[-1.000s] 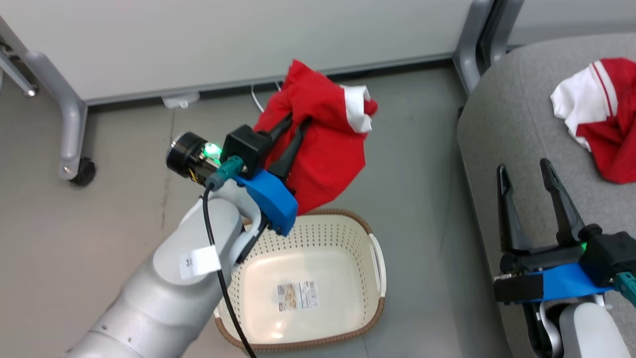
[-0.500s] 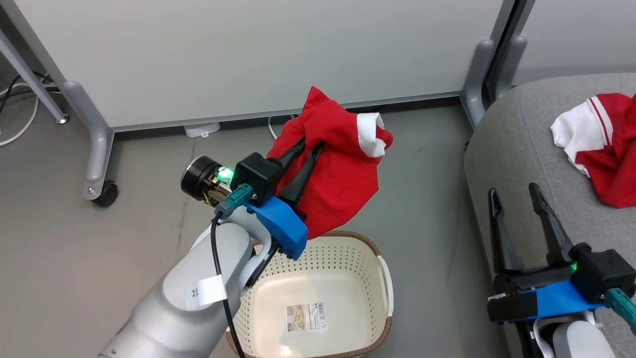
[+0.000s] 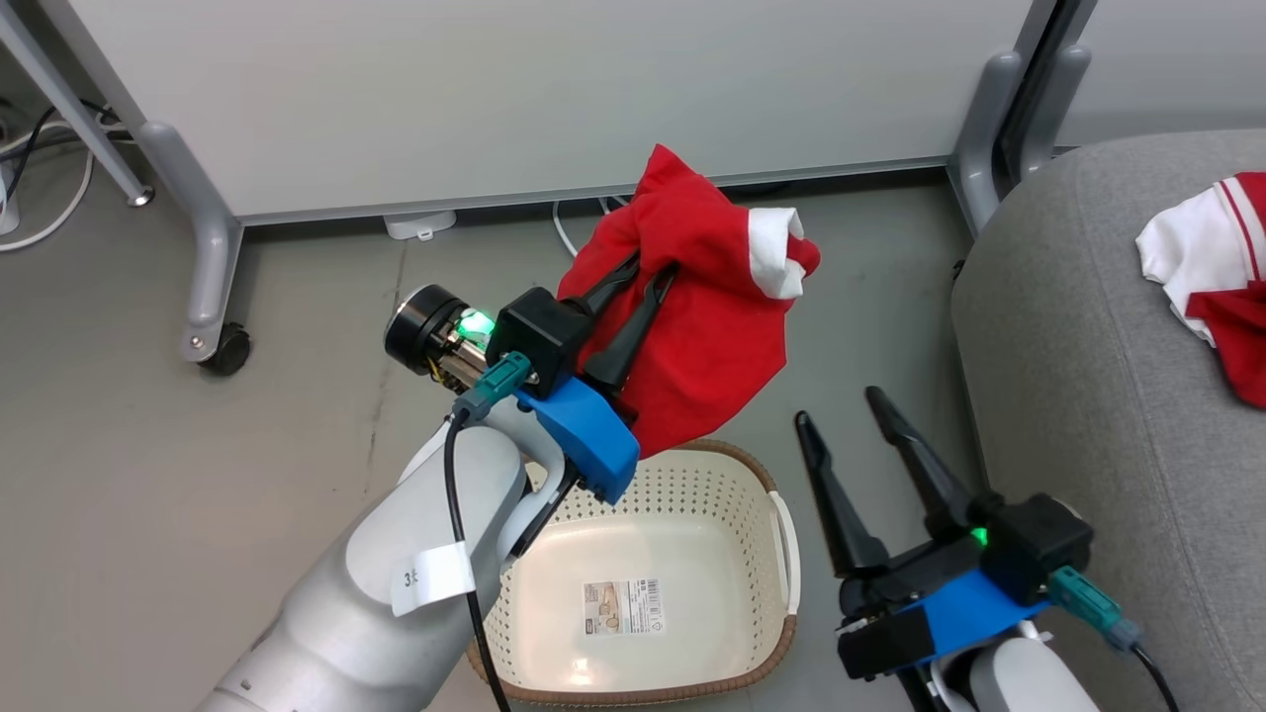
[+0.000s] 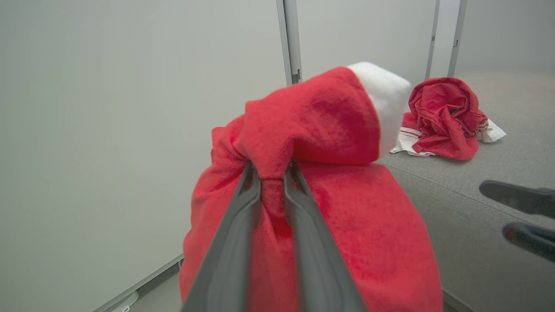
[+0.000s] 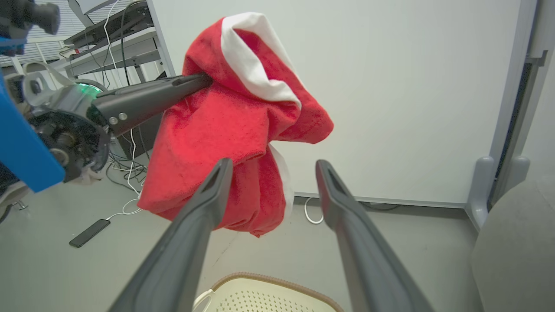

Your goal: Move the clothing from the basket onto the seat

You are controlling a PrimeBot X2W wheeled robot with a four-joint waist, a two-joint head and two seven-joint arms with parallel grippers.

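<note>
Now the right claw, spread and empty, has swung left off the seat to beside the basket. The left claw is clamped on 1 red garment above the empty basket's far rim; next, close the right claw on it and release the left.

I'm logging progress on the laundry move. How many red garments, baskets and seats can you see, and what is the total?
Red garments: 2, the held garment clamped in the left gripper and the crumpled garment lying on the sofa.
Baskets: 1, the basket, with no clothing inside.
Seats: 1, the sofa.
Total: 4.
</note>
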